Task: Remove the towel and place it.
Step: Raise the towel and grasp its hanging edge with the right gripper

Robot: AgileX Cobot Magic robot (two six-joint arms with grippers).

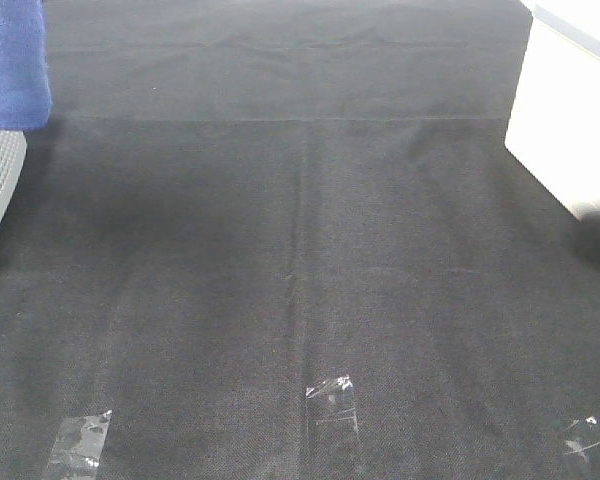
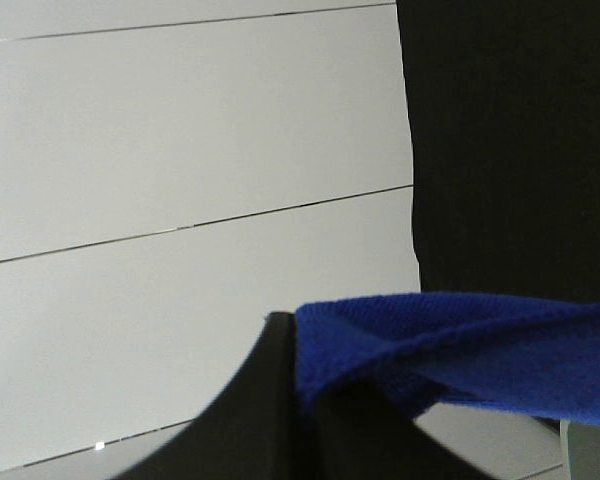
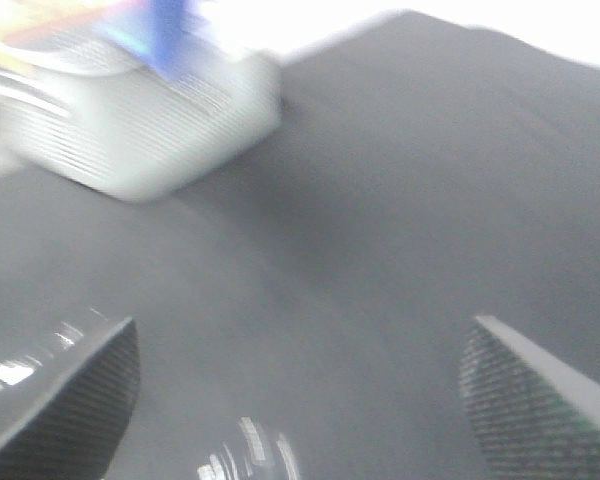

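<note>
Looks like the left gripper point(image 2: 305, 405) is clamped on the towel point(image 2: 460, 350), while the right gripper point(image 3: 300, 400) hangs wide open over the black cloth point(image 3: 400, 200).

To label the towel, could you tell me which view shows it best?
The left wrist view: the towel is close and sharp, stitched edge clear. Exterior high catches only a cropped part at the frame's corner; right wrist, just a blurred blue patch.
</note>
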